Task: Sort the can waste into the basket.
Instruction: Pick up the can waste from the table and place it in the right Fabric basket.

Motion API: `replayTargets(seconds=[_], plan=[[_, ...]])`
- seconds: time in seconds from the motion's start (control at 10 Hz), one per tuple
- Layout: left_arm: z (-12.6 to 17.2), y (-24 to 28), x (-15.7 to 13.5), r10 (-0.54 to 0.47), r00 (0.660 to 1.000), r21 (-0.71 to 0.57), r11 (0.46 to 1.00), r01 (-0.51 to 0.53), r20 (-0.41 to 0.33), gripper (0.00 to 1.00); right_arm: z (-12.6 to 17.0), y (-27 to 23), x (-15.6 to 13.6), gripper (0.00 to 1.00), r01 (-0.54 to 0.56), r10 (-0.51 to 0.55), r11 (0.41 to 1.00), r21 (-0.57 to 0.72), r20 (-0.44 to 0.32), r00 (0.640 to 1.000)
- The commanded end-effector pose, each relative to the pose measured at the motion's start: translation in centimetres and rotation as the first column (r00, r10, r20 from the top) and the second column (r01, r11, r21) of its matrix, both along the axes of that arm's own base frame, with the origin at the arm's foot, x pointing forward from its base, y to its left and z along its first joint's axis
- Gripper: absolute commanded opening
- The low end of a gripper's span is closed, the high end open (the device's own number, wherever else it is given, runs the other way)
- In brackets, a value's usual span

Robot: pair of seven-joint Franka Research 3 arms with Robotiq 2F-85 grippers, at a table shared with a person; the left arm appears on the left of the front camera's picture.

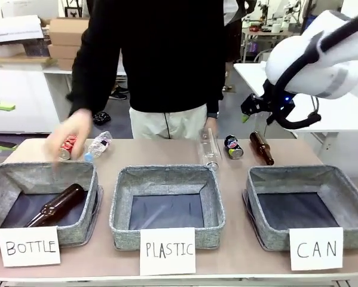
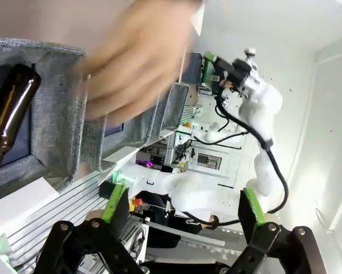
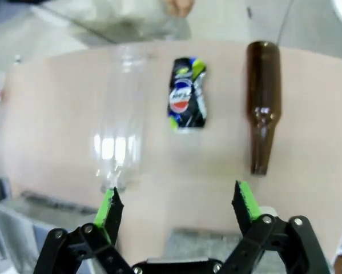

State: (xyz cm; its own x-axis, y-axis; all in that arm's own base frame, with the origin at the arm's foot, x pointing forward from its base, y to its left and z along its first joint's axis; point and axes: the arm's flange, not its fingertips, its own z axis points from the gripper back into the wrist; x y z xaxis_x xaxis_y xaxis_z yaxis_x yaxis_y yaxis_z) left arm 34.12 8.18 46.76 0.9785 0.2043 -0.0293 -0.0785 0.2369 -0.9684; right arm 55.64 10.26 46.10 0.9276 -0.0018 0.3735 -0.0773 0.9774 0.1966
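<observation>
The dark blue can (image 1: pixel 233 146) lies dented on the table behind the basket carded "CAN" (image 1: pixel 293 172), between a clear bottle (image 1: pixel 210 149) and a brown bottle (image 1: pixel 262 147). My right gripper (image 1: pixel 250 113) hovers above them, open and holding nothing. In its wrist view the blue can (image 3: pixel 186 94) lies beyond the open right gripper (image 3: pixel 176 202). The red can (image 1: pixel 67 146) rests at the far left, partly under the person's blurred hand (image 1: pixel 71 133). My left gripper (image 2: pixel 182 205) is open and holds nothing; its fingers show at the left edge of the front view.
The "BOTTLE" basket (image 1: pixel 23 170) holds a brown bottle (image 1: pixel 56 204); the "PLASTIC" basket (image 1: pixel 167 173) stands in the middle. A small plastic bottle (image 1: pixel 98 145) lies by the red can. The person stands at the far edge.
</observation>
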Motion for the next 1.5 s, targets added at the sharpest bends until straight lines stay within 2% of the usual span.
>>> replayTargets(seconds=[0.0, 0.4, 0.6, 0.7, 1.0, 1.4], plan=[[0.2, 0.0, -0.1, -0.01, 1.0, -0.005, 1.0, 0.01, 0.018, 1.0, 0.3, 1.6, 5.5, 1.0, 0.024, -0.03, 0.998, -0.05, -0.13, 0.991], [0.2, 0.0, -0.1, -0.01, 1.0, -0.005, 1.0, 0.01, 0.018, 1.0, -6.8, 2.0, 11.4, 1.0, 0.006, -0.029, 0.995, -0.098, -0.236, 0.971], [0.2, 0.0, -0.1, -0.01, 1.0, -0.005, 1.0, 0.01, 0.018, 1.0, -10.2, 2.2, 12.5, 1.0, -0.024, -0.007, 0.994, -0.108, -0.283, 0.959], [0.2, 0.0, -0.1, -0.01, 1.0, -0.005, 1.0, 0.01, 0.018, 1.0, -11.4, 2.6, 12.7, 1.0, -0.067, 0.044, 0.996, -0.067, -0.297, 0.954], [0.2, 0.0, -0.1, -0.01, 1.0, -0.005, 1.0, 0.01, 0.018, 1.0, -13.5, 2.9, 13.2, 1.0, -0.083, 0.044, 0.992, -0.1, -0.34, 0.939], [0.2, 0.0, -0.1, -0.01, 1.0, -0.005, 1.0, 0.01, 0.018, 1.0, -14.5, 3.5, 13.5, 1.0, -0.103, 0.057, 0.988, -0.115, -0.344, 0.937]])
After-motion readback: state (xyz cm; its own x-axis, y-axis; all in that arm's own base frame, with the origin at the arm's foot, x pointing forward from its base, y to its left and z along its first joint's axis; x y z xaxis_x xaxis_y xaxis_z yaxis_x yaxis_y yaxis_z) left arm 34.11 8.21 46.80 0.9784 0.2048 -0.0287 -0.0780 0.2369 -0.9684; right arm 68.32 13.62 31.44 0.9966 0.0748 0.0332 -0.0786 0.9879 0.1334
